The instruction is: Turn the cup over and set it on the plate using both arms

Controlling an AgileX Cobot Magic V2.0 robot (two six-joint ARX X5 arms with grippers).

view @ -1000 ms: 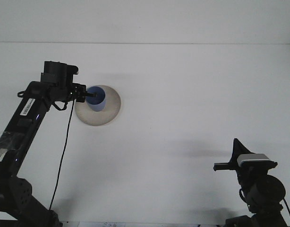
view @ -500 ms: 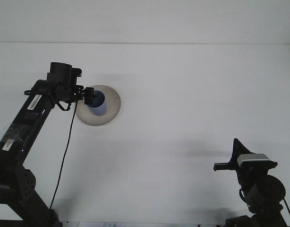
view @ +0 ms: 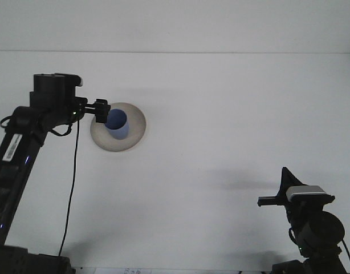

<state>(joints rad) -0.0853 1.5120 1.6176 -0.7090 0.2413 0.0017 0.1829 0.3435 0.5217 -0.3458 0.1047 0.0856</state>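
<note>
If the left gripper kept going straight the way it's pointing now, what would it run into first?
Probably the blue cup on the plate: the left gripper points right, its tip at the cup's left rim. With one view, height is unclear; it might pass above.

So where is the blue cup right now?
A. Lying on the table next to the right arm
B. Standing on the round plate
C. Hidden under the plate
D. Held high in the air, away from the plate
B, the blue cup stands open side up on the beige plate at the left of the table, with the left gripper just beside its rim.
</note>
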